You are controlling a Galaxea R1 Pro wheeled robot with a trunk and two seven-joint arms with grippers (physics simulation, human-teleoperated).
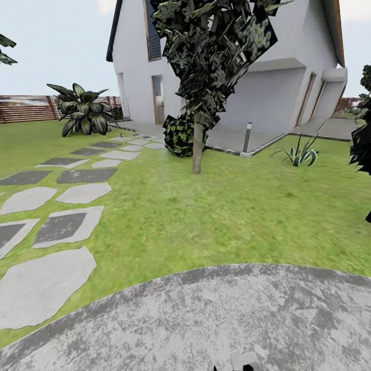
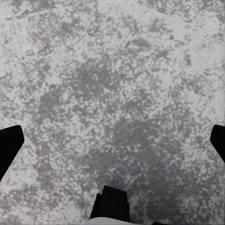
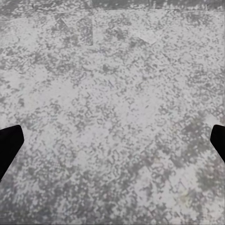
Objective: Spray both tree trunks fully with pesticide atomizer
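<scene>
Left jaws [image 2: 112, 140]: dark fingertips at opposite edges of the left wrist view, wide apart, nothing between; mottled grey paving [image 2: 117, 84] beneath.
Right jaws [image 3: 112, 140]: likewise spread wide, holding nothing, above the same grey surface.
Dark object [image 2: 111, 204]: low in the left wrist view; identity unclear.
Paved pad [image 1: 216, 319]: curved grey slab in the foreground, lawn [image 1: 216, 206] beyond.
Tree [image 1: 211, 56]: pale trunk [image 1: 197, 144] upright on the lawn ahead, well apart.
Backdrop: stepping stones [image 1: 56, 226] at left, white house [image 1: 278, 87], slatted fence [image 1: 26, 108].
</scene>
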